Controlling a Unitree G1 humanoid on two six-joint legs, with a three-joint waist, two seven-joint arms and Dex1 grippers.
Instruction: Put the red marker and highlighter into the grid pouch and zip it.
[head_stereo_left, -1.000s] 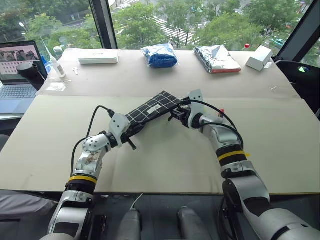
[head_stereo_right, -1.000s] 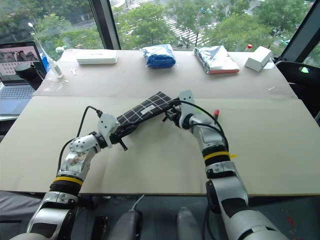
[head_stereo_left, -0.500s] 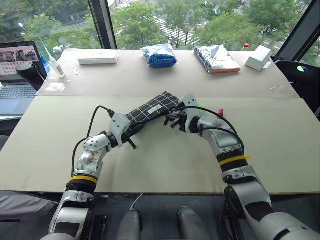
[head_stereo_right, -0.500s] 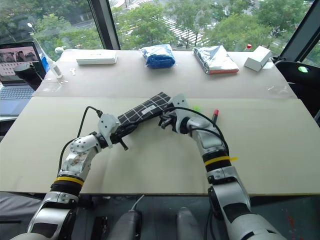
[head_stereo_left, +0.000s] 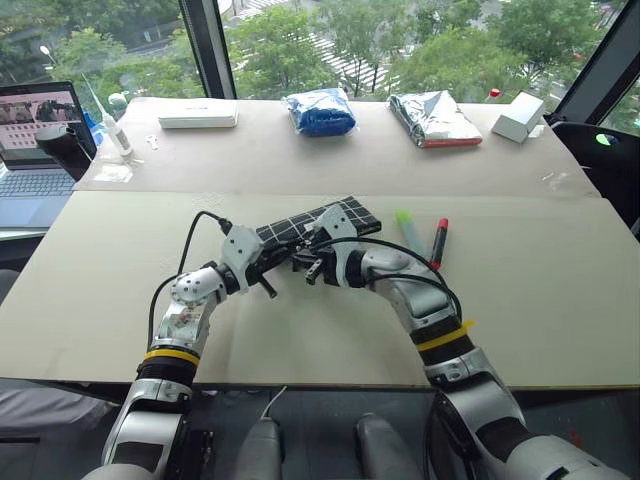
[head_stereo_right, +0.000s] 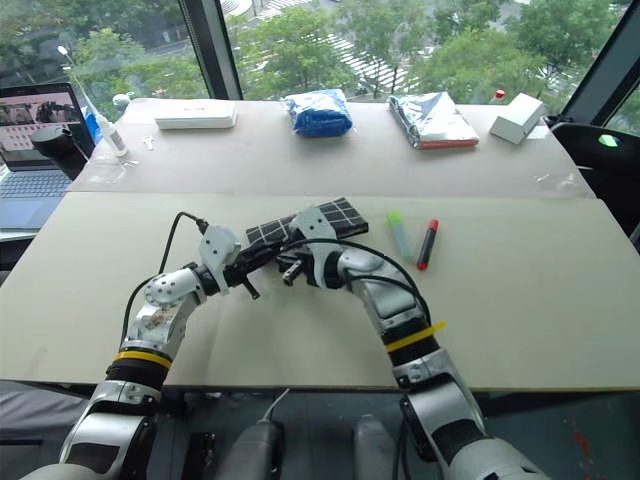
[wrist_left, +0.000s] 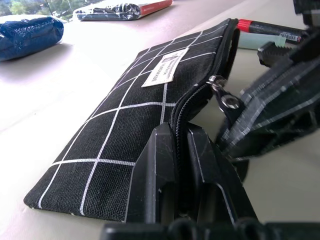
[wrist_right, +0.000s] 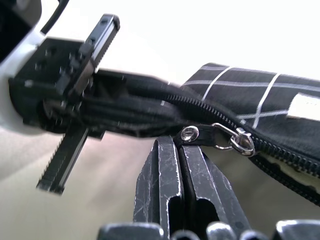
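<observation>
Flat black fabric grid pouch with white lines (head_stereo_left: 318, 221) is lying on the pale bench (head_stereo_left: 560, 290), its near end clenched in the left hand (head_stereo_left: 268, 267). Right hand (wrist_right: 181, 150) is pinching the black zipper pull strap (wrist_right: 196, 134). Light green highlighter (head_stereo_left: 405, 227) and red marker (head_stereo_left: 439, 241) are lying just beside the pouch's far end.

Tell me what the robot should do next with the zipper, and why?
Probably keep pulling the zipper strap toward the left tool so the grid pouch opens fully. The right tool is shut on the strap, the left tool pinches the pouch's end, and the red marker and highlighter lie outside on the table.
</observation>
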